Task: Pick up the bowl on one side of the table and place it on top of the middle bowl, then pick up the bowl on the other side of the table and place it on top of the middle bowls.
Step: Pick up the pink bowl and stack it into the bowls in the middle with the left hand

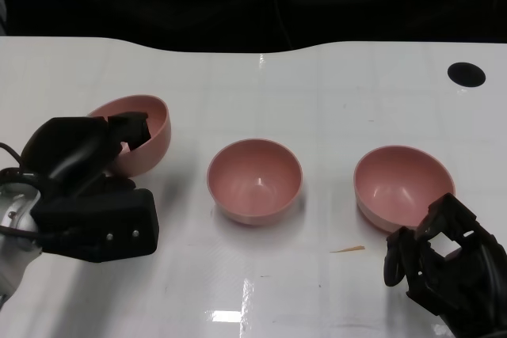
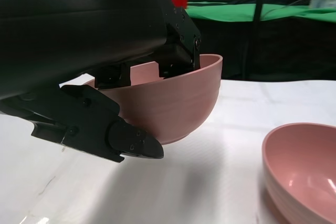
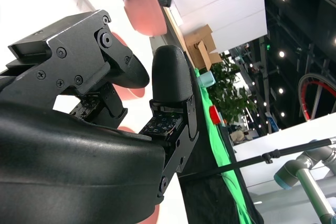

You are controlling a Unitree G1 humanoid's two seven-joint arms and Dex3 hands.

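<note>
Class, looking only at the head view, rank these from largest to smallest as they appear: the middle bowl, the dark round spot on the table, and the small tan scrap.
1. Middle bowl, clearly the largest.
2. Dark round spot, much smaller, and farther from the camera.
3. Tan scrap, a thin sliver, smallest.

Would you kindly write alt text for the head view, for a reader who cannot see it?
The robot's left hand grips a tilted pink bowl by its rim at the left of a white table. A second pink bowl sits upright in the middle and a third at the right, just beyond the empty right hand.
</note>
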